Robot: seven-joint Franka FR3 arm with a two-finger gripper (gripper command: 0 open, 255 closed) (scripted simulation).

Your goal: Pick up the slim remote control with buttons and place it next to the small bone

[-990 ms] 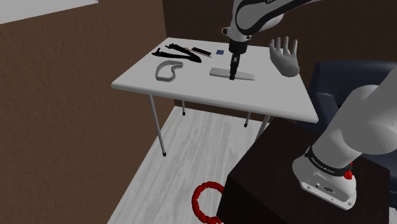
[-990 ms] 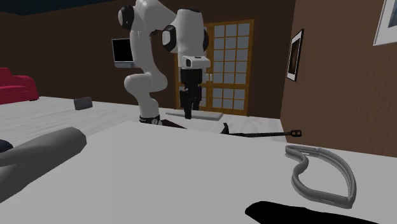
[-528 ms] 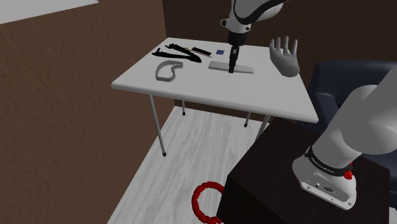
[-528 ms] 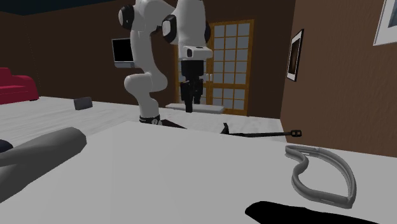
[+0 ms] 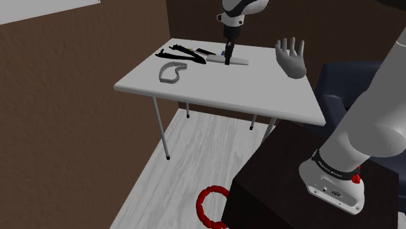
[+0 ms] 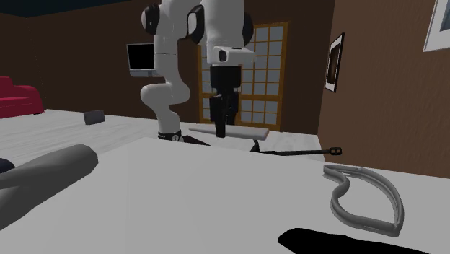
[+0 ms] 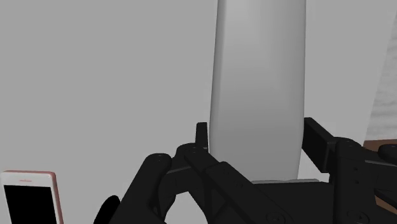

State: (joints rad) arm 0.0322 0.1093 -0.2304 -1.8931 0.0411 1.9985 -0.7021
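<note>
Moved since a second ago: hand (image 5: 228, 63) and remote (image 5: 241, 61), travelling together from mid-desk toward the far edge of the desk (image 5: 260, 91), nearer the corner where the small bone (image 5: 171, 73) lies; bone unmoved.

Item: remote (image 7: 257, 76); plain grey, slim, flat, no buttons legible; carried crosswise over the desk's far side, well short of the bone (image 6: 360, 198).

Hand (image 7: 257, 146): fingers clamped across the remote's narrow width, near its middle, one on each long side.

Handling, judged: light and stiff; smooth sides likely slippery; a long slab would swing if taken near an end, so the mid-length hold across the width suits it; not fragile, yet best set down flat.

Also present: phone (image 7: 28, 197), pink-framed, flat on the desk beside the hand's path.
</note>
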